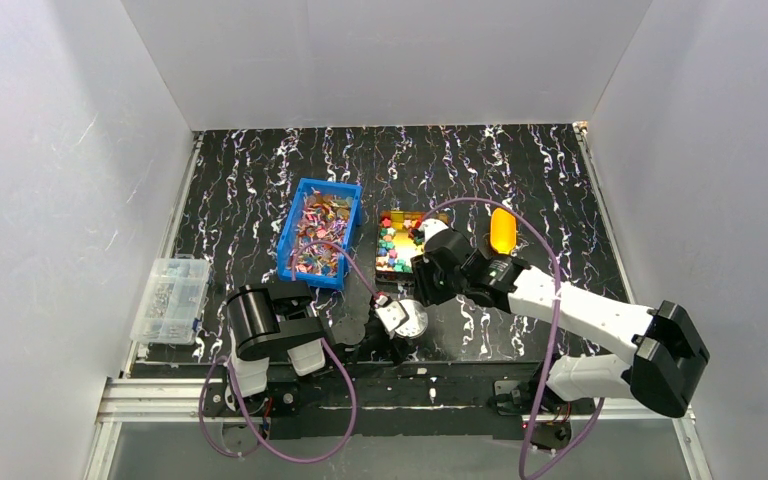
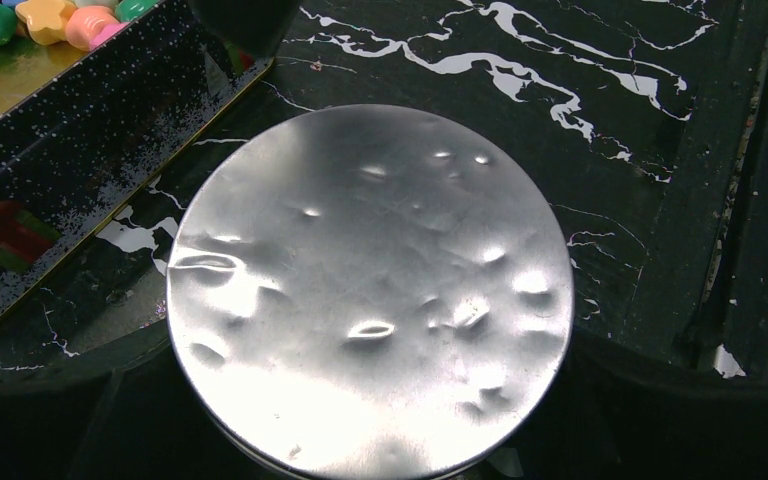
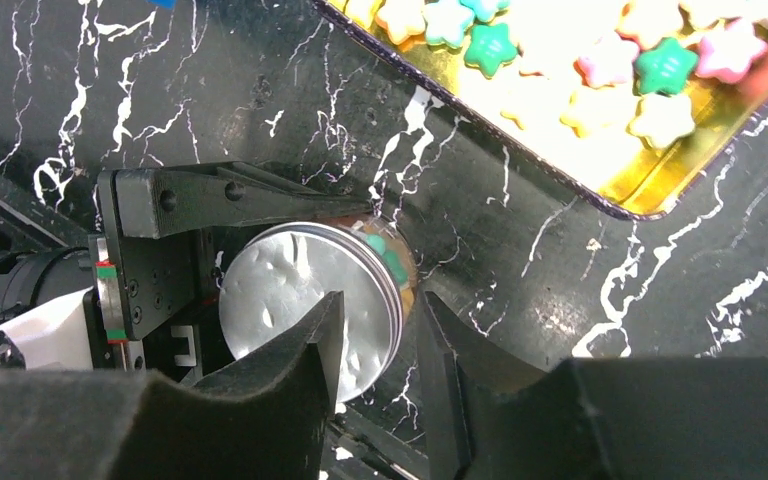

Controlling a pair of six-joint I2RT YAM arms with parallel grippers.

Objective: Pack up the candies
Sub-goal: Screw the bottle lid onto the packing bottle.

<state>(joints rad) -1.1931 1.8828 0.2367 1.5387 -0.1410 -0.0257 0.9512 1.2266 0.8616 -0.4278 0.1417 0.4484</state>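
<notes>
My left gripper [image 1: 397, 322] is shut on a small jar with a dented silver lid [image 1: 412, 320] and holds it upright, low over the table's front. The lid fills the left wrist view [image 2: 370, 290]. Green candy shows through the jar's glass [image 3: 384, 256]. My right gripper [image 3: 378, 330] is open and empty, its tips just over the lid's rim [image 3: 290, 280]; in the top view it [image 1: 420, 283] hangs between jar and tray. Chunky star candies [image 3: 580, 70] lie in a gold-bottomed black tray [image 1: 381, 262]. Shiny wrapped candies [image 1: 318, 232] fill a blue bin [image 1: 291, 230].
A clear plastic organiser box [image 1: 170, 298] stands at the left edge. An orange object [image 1: 502, 230] lies right of the tray. The tray's dark wall [image 2: 80, 150] is close to the jar on its left. White walls enclose the black marbled table.
</notes>
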